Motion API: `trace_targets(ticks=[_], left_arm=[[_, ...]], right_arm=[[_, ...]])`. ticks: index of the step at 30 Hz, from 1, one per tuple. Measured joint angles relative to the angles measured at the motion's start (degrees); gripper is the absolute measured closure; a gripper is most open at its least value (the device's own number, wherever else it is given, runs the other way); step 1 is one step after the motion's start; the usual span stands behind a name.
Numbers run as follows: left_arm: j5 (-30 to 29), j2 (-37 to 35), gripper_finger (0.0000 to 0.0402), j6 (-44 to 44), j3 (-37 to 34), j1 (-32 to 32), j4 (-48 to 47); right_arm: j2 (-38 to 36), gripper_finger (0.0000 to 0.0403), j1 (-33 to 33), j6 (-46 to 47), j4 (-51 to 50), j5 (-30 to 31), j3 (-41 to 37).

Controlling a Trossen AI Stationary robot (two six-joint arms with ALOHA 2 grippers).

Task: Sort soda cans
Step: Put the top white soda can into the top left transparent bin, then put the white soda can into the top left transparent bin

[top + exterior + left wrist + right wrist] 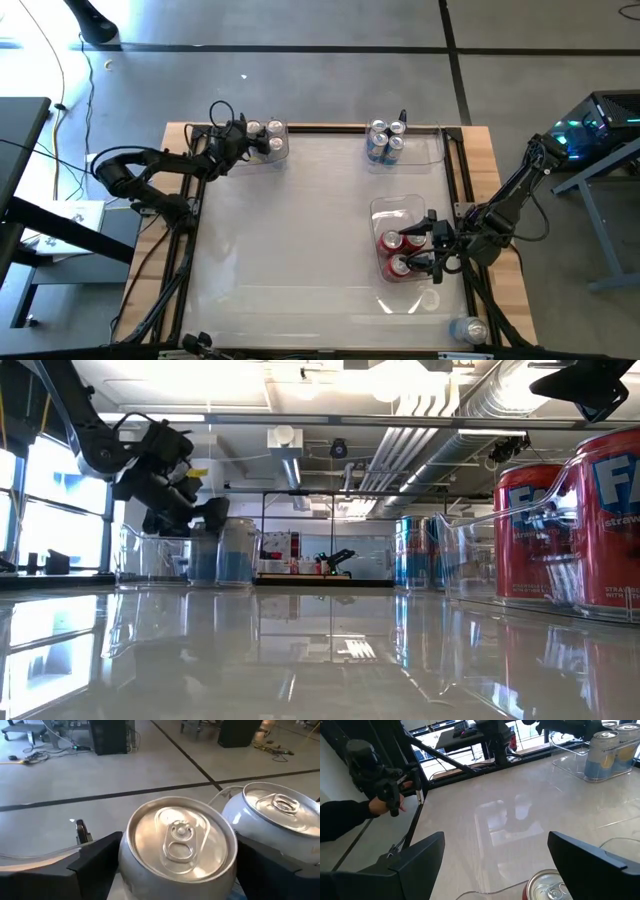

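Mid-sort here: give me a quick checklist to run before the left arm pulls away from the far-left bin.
1. Left end effector fingers straddle a silver can; released or not: cannot tell.
2. That can upright in the far-left bin: ok.
3. Neighbouring silver can upright, close beside it: ok.
4. Right end effector open over the red cans' bin, holding nothing: ok.
5. Stray can outside the tray, near-right: not ok.

Red cans (397,253) lettered white in a clear bin (392,209); blue cans (384,142); silver-grey cans (266,137); glossy pale bench (300,240) edged in light wood; black arms.
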Motion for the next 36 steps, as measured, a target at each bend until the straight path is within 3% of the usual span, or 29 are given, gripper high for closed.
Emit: trace_targets(ticks=[8,17,21,25,31,36], left_arm=[[-1.17,-3.31,0.0061,2.97,0.00,-0.31,-0.04],[-3.32,-12.23,0.0060,8.38,0.00,-2.35,-2.34],[-5.47,-17.78,0.0063,11.81,0.00,-7.10,-6.20],[-5.81,-22.39,0.0070,12.45,0.00,-16.07,-9.71],[-14.39,-23.71,0.0074,11.93,0.00,-34.08,-9.84],[-22.99,-23.71,0.0074,10.32,0.00,-48.54,-9.40]], right_arm=[[0.00,0.0053,0.00,0.02,-0.02,0.00,0.00],[0.00,0.0053,0.00,-1.69,0.81,0.00,-0.02],[0.08,0.0053,0.00,-4.24,2.36,0.46,0.50],[2.57,0.0053,0.00,-5.91,0.24,1.16,5.59],[13.40,0.0053,0.00,4.41,-24.70,-6.47,23.06],[26.30,0.0053,0.00,20.18,-50.71,-21.60,38.89]])
